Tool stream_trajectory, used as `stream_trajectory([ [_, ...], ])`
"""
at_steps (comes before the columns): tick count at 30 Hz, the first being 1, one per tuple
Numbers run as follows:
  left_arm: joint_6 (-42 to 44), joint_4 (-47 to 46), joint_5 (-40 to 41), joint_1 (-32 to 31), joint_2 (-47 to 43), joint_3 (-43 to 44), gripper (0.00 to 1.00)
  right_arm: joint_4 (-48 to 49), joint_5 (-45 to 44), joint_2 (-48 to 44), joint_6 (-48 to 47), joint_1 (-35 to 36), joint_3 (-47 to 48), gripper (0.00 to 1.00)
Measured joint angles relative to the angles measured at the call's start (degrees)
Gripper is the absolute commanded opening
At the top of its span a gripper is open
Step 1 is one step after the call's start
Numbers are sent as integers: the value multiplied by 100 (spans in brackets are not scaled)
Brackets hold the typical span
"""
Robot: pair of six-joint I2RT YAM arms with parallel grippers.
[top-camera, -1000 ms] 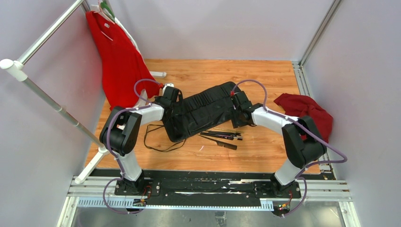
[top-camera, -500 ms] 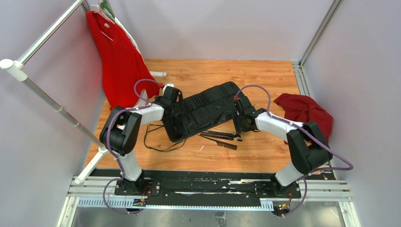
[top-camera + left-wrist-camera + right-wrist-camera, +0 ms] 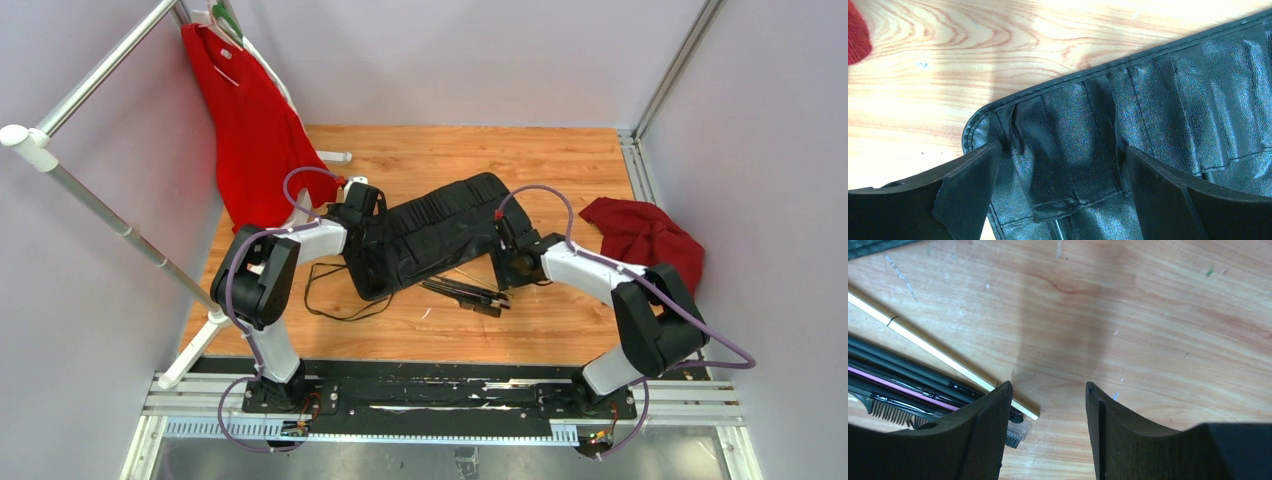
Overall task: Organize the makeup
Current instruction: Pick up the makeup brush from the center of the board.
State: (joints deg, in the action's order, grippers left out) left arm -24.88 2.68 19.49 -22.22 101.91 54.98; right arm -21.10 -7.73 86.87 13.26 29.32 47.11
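Note:
The makeup (image 3: 465,291), a bunch of thin black brushes, lies on the wooden floor just in front of the black roll-up case (image 3: 430,232). My right gripper (image 3: 514,264) hovers at the bunch's right end. In the right wrist view it is open (image 3: 1048,386) over bare wood. Black handles, a pink handle (image 3: 898,386), a comb (image 3: 890,412) and a cream stick (image 3: 938,352) lie to its left, running under its left finger. My left gripper (image 3: 360,207) is open (image 3: 1060,150) over the case's left end, straddling a pocket (image 3: 1068,150) with a handle tip (image 3: 1060,231) below it.
A thin black looped cord (image 3: 325,290) lies left of the case. A red cloth (image 3: 645,235) is crumpled at the right wall. A red garment (image 3: 245,120) hangs from the white rack (image 3: 100,210) at the left. Grey walls enclose the floor.
My right arm has swung off the case's right end, toward the front, and now stands at the right end of the brushes. The left arm has not moved.

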Motion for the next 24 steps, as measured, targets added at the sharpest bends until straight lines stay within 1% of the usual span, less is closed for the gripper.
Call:
stream_trajectory([
  [5, 0, 0, 0, 0, 0, 0, 98, -103, 9, 0, 116, 210, 0, 56],
  [13, 0, 0, -2, 0, 0, 0, 98, -278, 2, 0, 328, 734, 4, 56],
  [24, 0, 0, -2, 0, 0, 0, 98, -461, 0, 0, 496, 949, 87, 55],
])
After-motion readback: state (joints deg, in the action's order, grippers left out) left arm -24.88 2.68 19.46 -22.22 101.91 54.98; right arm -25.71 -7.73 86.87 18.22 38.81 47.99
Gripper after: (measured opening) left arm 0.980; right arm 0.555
